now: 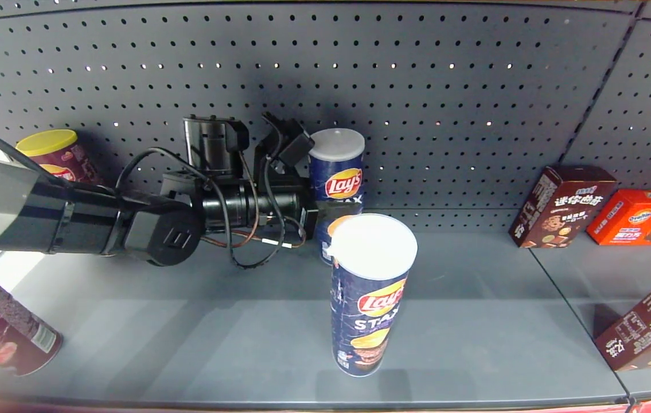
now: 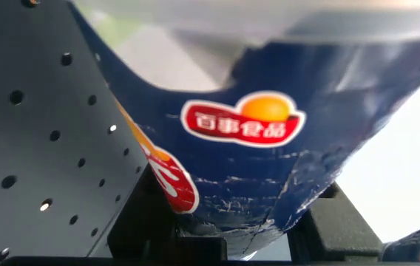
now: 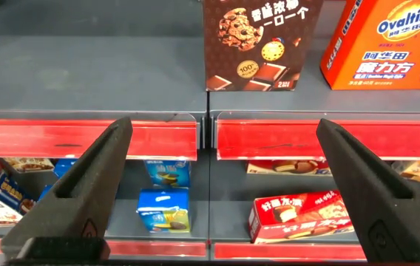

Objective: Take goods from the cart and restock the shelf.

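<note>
Head view, nearest first: a blue chip can, the front can (image 1: pixel 368 298), stands upright close to the front edge of the grey shelf (image 1: pixel 474 321), its long axis vertical, white lid up and label facing outward. Just behind it and slightly to the left stands the rear can (image 1: pixel 336 172), also upright with its translucent lid up, close to the pegboard (image 1: pixel 417 86) at the back; its base is hidden by the front can's lid. The left gripper (image 1: pixel 323 222) comes in level from the left and is clamped around the lower half of the rear can. In the left wrist view the can's blue wall (image 2: pixel 269 148) sits between two dark fingers (image 2: pixel 147 229). At the left, a dark can (image 1: pixel 4 327) stands upright near the front, and a dark red can (image 1: pixel 53 155) with a yellow lid stands farther back. In the right wrist view the right gripper (image 3: pixel 225 125) has its fingers spread wide with nothing between them, facing the red shelf edge, with a brown box (image 3: pixel 258 44) and an orange box (image 3: pixel 387 44) beyond.
</note>
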Robot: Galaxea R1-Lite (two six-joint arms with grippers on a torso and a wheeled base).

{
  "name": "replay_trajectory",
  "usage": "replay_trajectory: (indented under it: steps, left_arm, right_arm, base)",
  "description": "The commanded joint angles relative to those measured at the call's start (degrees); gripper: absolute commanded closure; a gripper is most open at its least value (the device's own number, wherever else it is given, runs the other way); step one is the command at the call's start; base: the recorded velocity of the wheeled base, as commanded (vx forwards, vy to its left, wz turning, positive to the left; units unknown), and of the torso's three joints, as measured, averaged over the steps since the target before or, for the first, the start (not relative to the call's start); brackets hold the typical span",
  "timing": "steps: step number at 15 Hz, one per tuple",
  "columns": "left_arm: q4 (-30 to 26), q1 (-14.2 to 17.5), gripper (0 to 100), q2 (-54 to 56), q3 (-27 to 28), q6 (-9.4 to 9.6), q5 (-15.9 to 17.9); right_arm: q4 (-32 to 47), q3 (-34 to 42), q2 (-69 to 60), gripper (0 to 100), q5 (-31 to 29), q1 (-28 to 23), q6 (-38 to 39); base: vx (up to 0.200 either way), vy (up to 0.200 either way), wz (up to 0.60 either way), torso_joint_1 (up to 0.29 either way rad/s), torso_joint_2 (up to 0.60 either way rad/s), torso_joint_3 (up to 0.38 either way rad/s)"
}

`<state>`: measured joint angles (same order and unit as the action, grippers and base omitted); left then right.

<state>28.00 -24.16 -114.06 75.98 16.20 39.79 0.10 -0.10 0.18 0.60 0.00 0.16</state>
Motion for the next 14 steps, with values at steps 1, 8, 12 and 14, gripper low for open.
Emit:
replay_trajectory:
  steps: [1, 8, 12, 14]
  left_arm:
    - [0.04, 0.08, 100, -0.82, 0.57, -0.03, 0.11]
    - [-2.43, -0.01, 100, -1.26, 1.54, 0.06, 0.2]
    - [-3.57, 0.08, 100, -1.35, 3.21, 0.15, 0.2]
    - [-3.66, 0.08, 100, -1.43, 3.12, 0.15, 0.2]
  right_arm:
    - [-0.01, 0.01, 0.08, 0, 0.02, 0.0, 0.02]
    - [-0.01, 0.01, 0.08, 0, 0.02, 0.0, 0.02]
    - [-0.01, 0.01, 0.08, 0, 0.02, 0.0, 0.02]
    - [-0.01, 0.01, 0.08, 0, 0.02, 0.0, 0.02]
  base:
    - [0.0, 0.0, 0.0, 0.0, 0.0, 0.0]
    - [0.0, 0.0, 0.0, 0.0, 0.0, 0.0]
    - [0.0, 0.0, 0.0, 0.0, 0.0, 0.0]
    - [0.0, 0.0, 0.0, 0.0, 0.0, 0.0]
